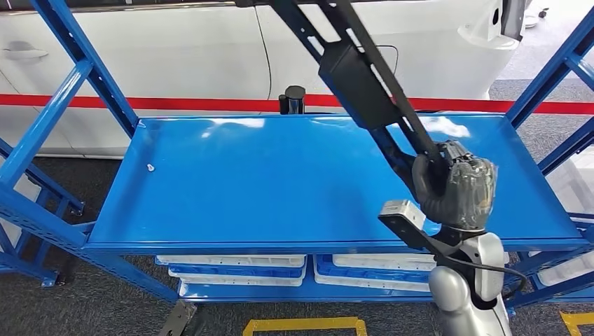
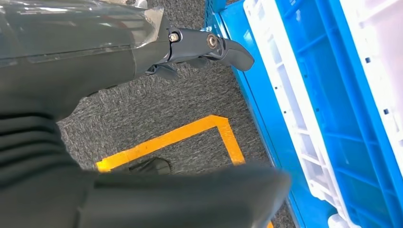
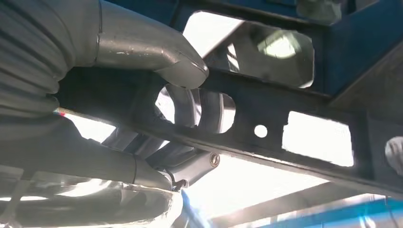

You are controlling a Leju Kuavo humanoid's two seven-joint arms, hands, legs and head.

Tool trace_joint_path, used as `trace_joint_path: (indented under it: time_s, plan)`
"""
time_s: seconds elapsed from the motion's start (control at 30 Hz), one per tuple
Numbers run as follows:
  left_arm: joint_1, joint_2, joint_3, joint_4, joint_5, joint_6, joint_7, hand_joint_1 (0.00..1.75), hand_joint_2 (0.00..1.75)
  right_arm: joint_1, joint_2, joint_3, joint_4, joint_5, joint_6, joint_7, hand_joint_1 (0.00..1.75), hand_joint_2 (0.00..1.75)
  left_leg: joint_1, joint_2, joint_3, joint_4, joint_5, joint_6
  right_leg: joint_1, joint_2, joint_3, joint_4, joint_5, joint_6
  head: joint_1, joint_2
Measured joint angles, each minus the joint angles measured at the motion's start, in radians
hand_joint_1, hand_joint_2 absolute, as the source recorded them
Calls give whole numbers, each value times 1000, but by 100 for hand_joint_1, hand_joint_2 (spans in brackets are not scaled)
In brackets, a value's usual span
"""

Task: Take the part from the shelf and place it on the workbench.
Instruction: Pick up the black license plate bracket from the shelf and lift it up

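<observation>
A long black metal part (image 1: 357,77) with cut-out windows slants from the top of the head view down to my right hand (image 1: 455,189), which grips it above the right end of the blue shelf board (image 1: 280,182). The part's lower end (image 1: 401,213) is inside the hand. In the right wrist view the thumb (image 3: 157,52) and the fingers (image 3: 190,109) wrap around the black part (image 3: 294,118). My left hand (image 2: 71,95) hangs over the carpet, fingers (image 2: 209,45) apart and holding nothing.
A white car with a red belt strung in front of it stands behind the shelf, with a black post (image 1: 294,98) at the shelf's far edge. White and blue crates (image 1: 238,269) sit on the lower level. Blue uprights flank both sides. Yellow tape (image 1: 301,324) marks the floor.
</observation>
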Motion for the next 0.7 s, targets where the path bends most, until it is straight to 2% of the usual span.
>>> trace_joint_path:
  time_s: [0.1,0.23,0.3,0.4,0.43,0.53,0.7]
  plan:
    - [1,-1,1,0,0,1,-1,0,0,18,0,-21,-53,-6,-8,-7,175,175,0,0,0,0,0,0,0,0,0,0,0,0,0,0]
    - [1,-3,6,-1,-4,26,-6,0,175,48,-2,-44,-124,-15,-57,-38,175,175,0,-1,0,0,0,0,0,-1,0,0,0,0,0,0]
    - [2,-4,8,-2,-12,45,-7,0,175,66,-8,-61,-177,-25,-87,-55,175,175,0,-1,0,0,0,0,0,-1,0,0,0,0,0,0]
    - [2,-6,11,-5,-17,60,-7,0,44,81,-23,-84,-246,-39,-112,-73,175,175,0,0,0,0,0,0,0,0,0,0,0,0,0,0]
    - [2,-8,13,-7,-16,62,-7,0,44,84,-28,-90,-261,-41,-117,-78,175,175,0,0,0,0,0,0,0,0,0,0,0,0,0,0]
    - [2,-11,22,-11,-9,65,-6,0,175,89,-46,-105,-291,-47,-148,-105,175,175,0,0,0,0,0,0,0,0,0,0,0,0,0,0]
    - [5,-19,51,-27,14,71,9,0,175,89,-80,-120,-330,-74,-219,-146,175,175,0,0,0,0,0,0,0,0,1,0,0,0,0,0]
